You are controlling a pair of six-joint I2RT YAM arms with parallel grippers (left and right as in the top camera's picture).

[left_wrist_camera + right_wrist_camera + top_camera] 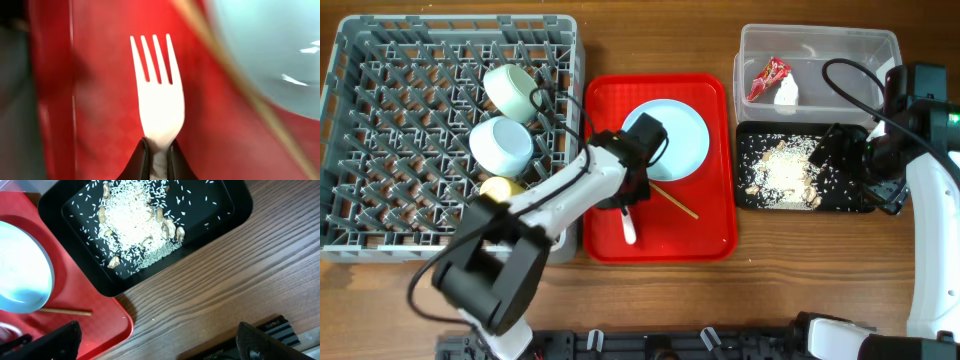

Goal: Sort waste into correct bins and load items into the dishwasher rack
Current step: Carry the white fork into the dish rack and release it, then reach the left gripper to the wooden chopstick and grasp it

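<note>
The left claw pinches a smooth white fork over the glossy red tray mid-table; the right claw gapes wide near the right edge.

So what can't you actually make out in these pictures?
Fork handle: left wrist view, hidden inside the left gripper shut on it.
Chopstick: left wrist view, blurred, both ends cut off by the frame.
Cup: overhead, partly under the left arm.
Right gripper: right wrist view, open fingers cut off by the bottom edge.
</note>
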